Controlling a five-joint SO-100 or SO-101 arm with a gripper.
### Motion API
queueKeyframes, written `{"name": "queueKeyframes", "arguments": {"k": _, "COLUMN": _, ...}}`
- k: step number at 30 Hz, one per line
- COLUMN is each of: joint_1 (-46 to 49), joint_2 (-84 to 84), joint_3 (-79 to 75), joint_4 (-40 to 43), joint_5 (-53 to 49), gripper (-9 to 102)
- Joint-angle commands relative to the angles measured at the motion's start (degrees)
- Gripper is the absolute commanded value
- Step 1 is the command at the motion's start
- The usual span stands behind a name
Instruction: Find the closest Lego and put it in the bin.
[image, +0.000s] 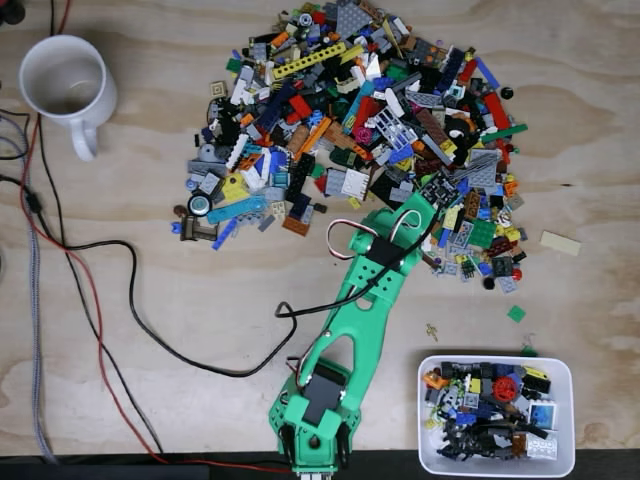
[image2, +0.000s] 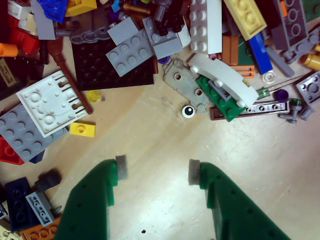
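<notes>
Lego pile (image2: 150, 45) | gripper (image2: 155, 172) partly open, empty, above bare table (image2: 165, 135) at pile's edge

1. Bench (image: 150, 250): pale plywood, wavy grain visible, surface bare and unpainted
2. Near edge: a dark strip runs along the bottom of the fixed view
3. Lighting: even, soft, with faint shadows

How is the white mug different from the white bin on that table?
In the fixed view, the white mug is round with a handle, while the white bin is a rectangular tray with rounded corners. The mug holds no bricks; the bin holds a heap of mixed Lego pieces. The mug stands at the top left, the bin at the bottom right beside the green arm. Both are white and sit on the wooden table.
</notes>
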Motion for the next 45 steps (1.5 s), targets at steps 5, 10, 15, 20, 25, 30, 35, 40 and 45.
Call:
{"name": "queueKeyframes", "arguments": {"k": 5, "joint_1": -1.32, "joint_2": 7.47, "joint_3": -6.59, "joint_4": 3.60, "joint_5": -2.37, "gripper": 18}}
{"name": "queueKeyframes", "arguments": {"k": 10, "joint_1": -1.23, "joint_2": 7.47, "joint_3": -6.68, "joint_4": 3.60, "joint_5": -2.37, "gripper": 18}}
{"name": "queueKeyframes", "arguments": {"k": 15, "joint_1": -1.23, "joint_2": 7.56, "joint_3": -6.68, "joint_4": 3.87, "joint_5": -2.29, "gripper": 18}}
{"name": "queueKeyframes", "arguments": {"k": 20, "joint_1": -1.23, "joint_2": 7.56, "joint_3": -6.86, "joint_4": 3.87, "joint_5": -2.72, "gripper": 18}}
{"name": "queueKeyframes", "arguments": {"k": 25, "joint_1": -2.29, "joint_2": 8.53, "joint_3": -6.15, "joint_4": 4.13, "joint_5": -2.99, "gripper": 18}}
{"name": "queueKeyframes", "arguments": {"k": 30, "joint_1": -4.13, "joint_2": 9.93, "joint_3": -5.98, "joint_4": 5.27, "joint_5": -3.08, "gripper": 18}}
{"name": "queueKeyframes", "arguments": {"k": 35, "joint_1": -6.24, "joint_2": 8.88, "joint_3": -6.42, "joint_4": 4.66, "joint_5": -1.85, "gripper": 18}}
{"name": "queueKeyframes", "arguments": {"k": 40, "joint_1": -3.52, "joint_2": 4.57, "joint_3": -6.59, "joint_4": 1.32, "joint_5": -1.49, "gripper": 18}}
{"name": "queueKeyframes", "arguments": {"k": 45, "joint_1": 3.25, "joint_2": -2.90, "joint_3": -6.68, "joint_4": -2.81, "joint_5": -2.37, "gripper": 18}}
